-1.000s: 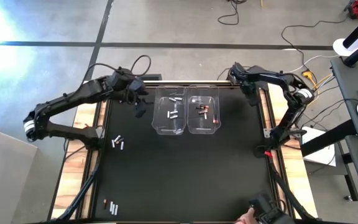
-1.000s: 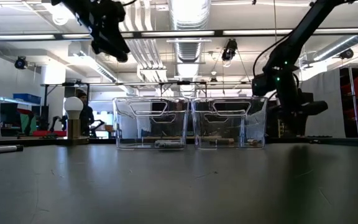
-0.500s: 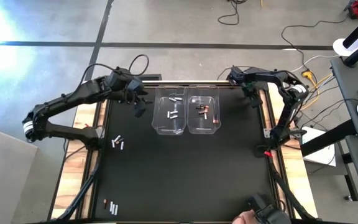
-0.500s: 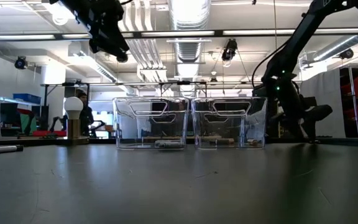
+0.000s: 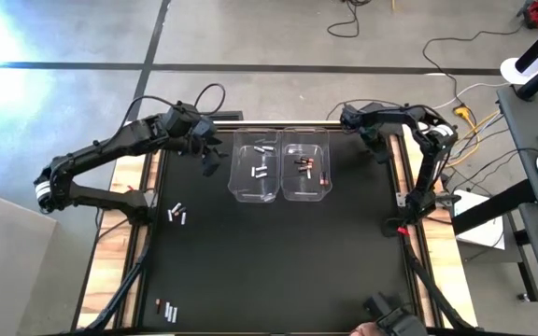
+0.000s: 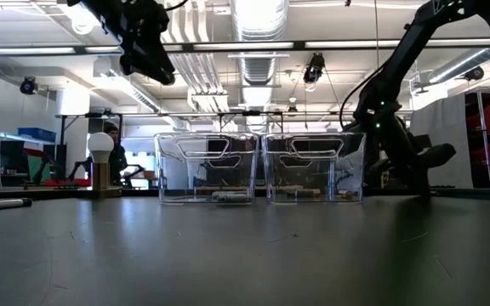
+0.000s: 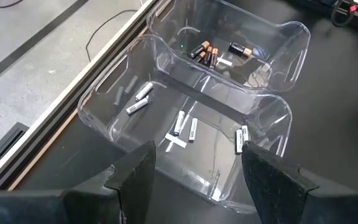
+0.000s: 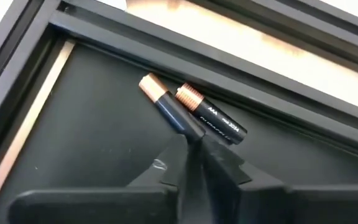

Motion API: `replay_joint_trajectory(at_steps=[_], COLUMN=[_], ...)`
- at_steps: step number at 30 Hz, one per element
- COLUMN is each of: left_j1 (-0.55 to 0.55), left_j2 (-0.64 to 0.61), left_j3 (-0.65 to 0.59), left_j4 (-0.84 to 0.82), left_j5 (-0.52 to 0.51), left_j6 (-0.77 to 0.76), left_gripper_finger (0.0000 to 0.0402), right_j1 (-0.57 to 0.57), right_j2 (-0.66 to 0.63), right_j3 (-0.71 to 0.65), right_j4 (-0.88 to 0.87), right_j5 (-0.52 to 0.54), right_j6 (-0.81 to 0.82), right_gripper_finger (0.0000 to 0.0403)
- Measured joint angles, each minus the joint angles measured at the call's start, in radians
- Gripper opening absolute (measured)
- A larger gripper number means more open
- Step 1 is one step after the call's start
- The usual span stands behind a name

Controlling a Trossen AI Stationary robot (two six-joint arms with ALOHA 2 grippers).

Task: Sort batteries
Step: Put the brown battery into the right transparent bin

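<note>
Two clear plastic bins stand side by side at the table's far middle. The left bin [image 5: 256, 168] holds silvery-white batteries [image 7: 185, 124], the right bin [image 5: 306, 170] dark ones with reddish marks [image 7: 205, 53]. My left gripper [image 5: 211, 155] is open and empty, in the air left of the left bin; it also shows in the left wrist view [image 7: 197, 177]. My right gripper [image 8: 194, 144] is shut, low at the table's far right corner [image 5: 381, 149]. Two dark, copper-capped batteries [image 8: 211, 115] lie there on the mat against the table's frame. My right gripper's shut fingertips [image 8: 190, 149] meet the dark end [image 8: 178, 121] of the nearer of the two batteries, slanting down onto it. The fingertips hide the place of contact. The battery lies flat on the mat, its copper cap [image 8: 148, 83] pointing away from the fingers.
Loose silvery batteries lie on the mat at the left [image 5: 177, 215] and near the front left corner [image 5: 166, 312]. A white light bulb on a base stands left of the bins. The table's dark frame rail [image 8: 241, 68] runs right behind the two batteries. A person's hand [image 5: 376, 327] shows at the front edge.
My right gripper has gone down toward the mat at the table's far right corner, its arm folding in closer to the frame.
</note>
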Motion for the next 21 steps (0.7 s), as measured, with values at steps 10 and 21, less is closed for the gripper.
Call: replay_joint_trajectory(at_steps=[10, 21], left_j1=[0.000, 0.000], left_j2=[-0.009, -0.030], left_j3=[0.000, 0.000], left_j4=[-0.026, -0.008], left_j5=[0.000, 0.002], left_j6=[0.009, 0.078], left_gripper_finger=[0.0216, 0.0216], right_j1=[0.037, -0.008], right_j2=[-0.070, -0.105], right_j3=[0.006, 0.200], right_j4=[0.010, -0.052], right_j5=[-0.094, -0.141], right_j6=[-0.140, -0.686], right_gripper_finger=[0.0010, 0.0012])
